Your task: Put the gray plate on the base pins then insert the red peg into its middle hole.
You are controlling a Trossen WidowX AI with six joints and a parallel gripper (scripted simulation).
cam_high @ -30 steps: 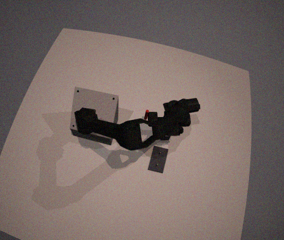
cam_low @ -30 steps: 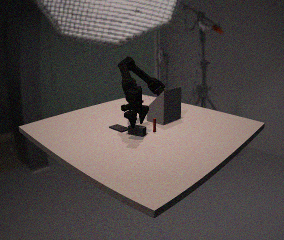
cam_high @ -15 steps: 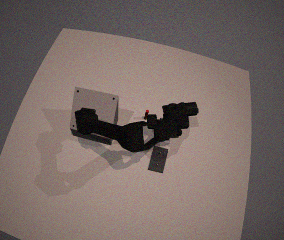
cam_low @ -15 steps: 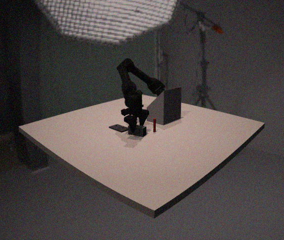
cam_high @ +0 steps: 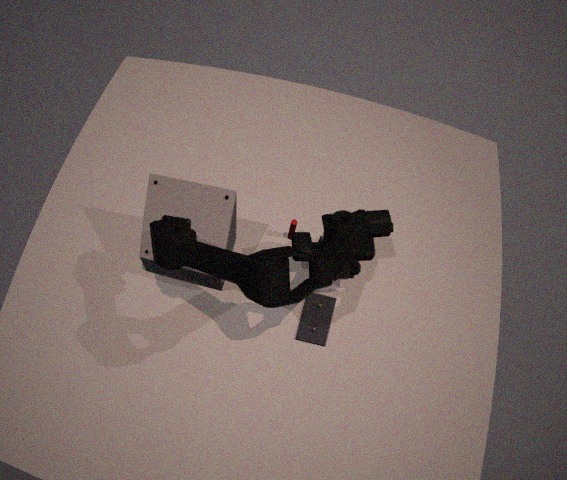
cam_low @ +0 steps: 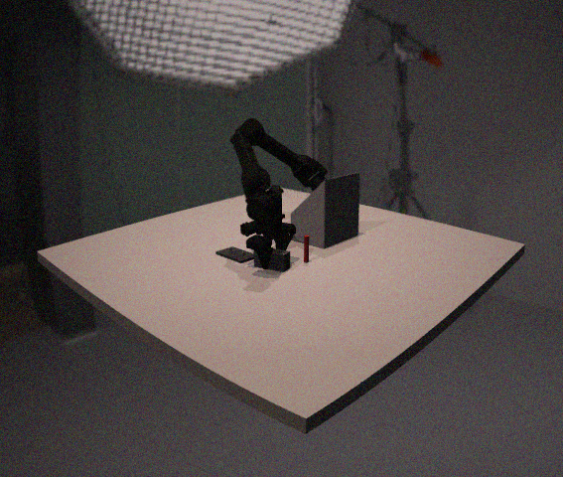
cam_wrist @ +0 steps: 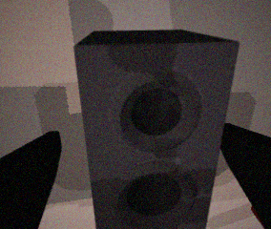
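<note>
The gray plate (cam_low: 282, 261) (cam_wrist: 107, 91) is a dark block on the table; two of its holes show in the wrist view. It is mostly hidden by the arm in the top view. My gripper (cam_low: 273, 257) (cam_wrist: 140, 135) is open, low over the plate, with a finger on each side of it; a gap shows at the left finger. The base (cam_high: 324, 320) (cam_low: 231, 251) lies flat beside the plate, and its two pins point up. The red peg (cam_high: 292, 229) (cam_low: 306, 249) stands upright on the other side of the plate, close to my gripper.
A large gray block with a sloped top (cam_high: 190, 204) (cam_low: 342, 213) stands behind the peg, by the arm's mount. The arm arches over the table (cam_high: 376, 387) (cam_low: 291, 333) and casts shadows around the plate.
</note>
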